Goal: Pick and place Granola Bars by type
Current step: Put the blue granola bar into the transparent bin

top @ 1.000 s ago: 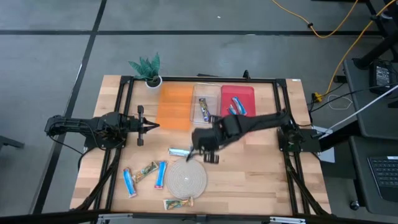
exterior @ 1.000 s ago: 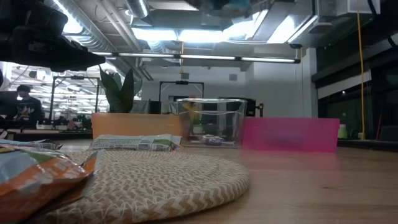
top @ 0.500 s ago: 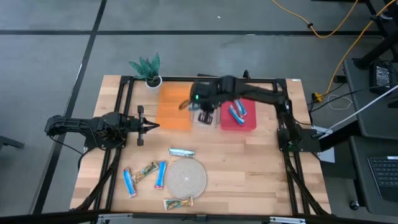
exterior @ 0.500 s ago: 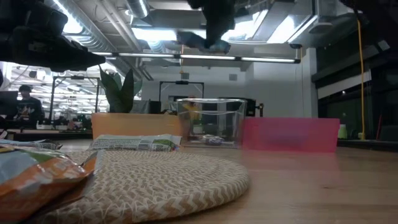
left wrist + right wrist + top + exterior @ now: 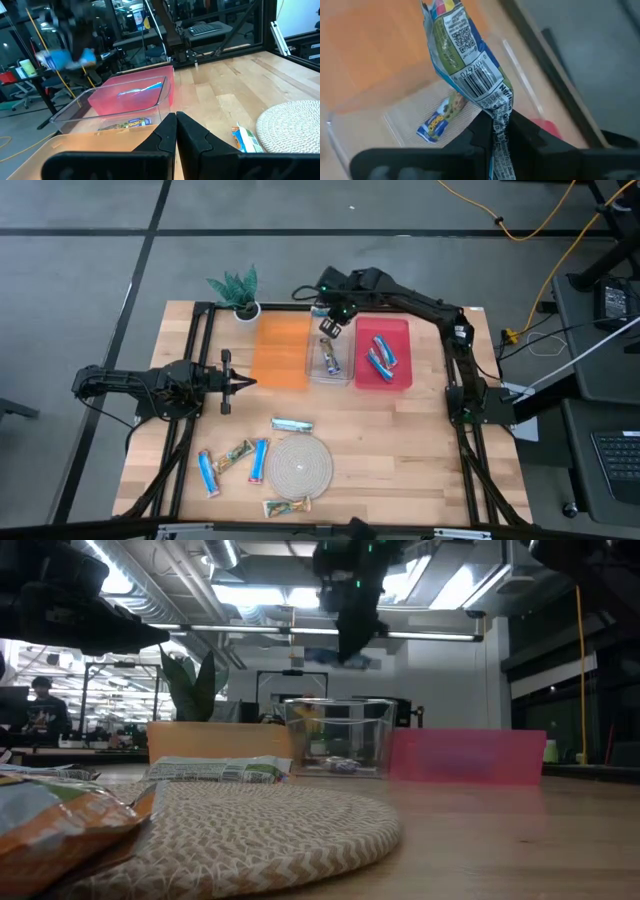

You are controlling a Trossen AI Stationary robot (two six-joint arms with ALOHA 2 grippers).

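My right gripper hangs above the far end of the clear bin, shut on a blue, green and silver granola bar. The low view shows that bar high over the bins. The clear bin holds one bar; the red bin holds two blue bars. More bars lie flat on the table: a silvery one, two blue, and two green-tan. My left gripper is shut and waits at the table's left. My right gripper pinches the bar's crimped wrapper end between its two fingers. The fingers slant down from above. The rest of the bar sticks out past the fingertips, barcode side showing, lifted clear above the clear bin.
An orange bin stands left of the clear bin. A round woven mat lies near the table's front edge, one green-tan bar at its rim. A small potted plant sits at the far left corner. Bare wood lies at the front right.
My right gripper, shut on the bar throughout, has swung from above the mat's far rim toward the table's far edge. It passed over the bins, rolled its wrist, and now hangs over the clear bin's far end. The bars on the table have stayed put.
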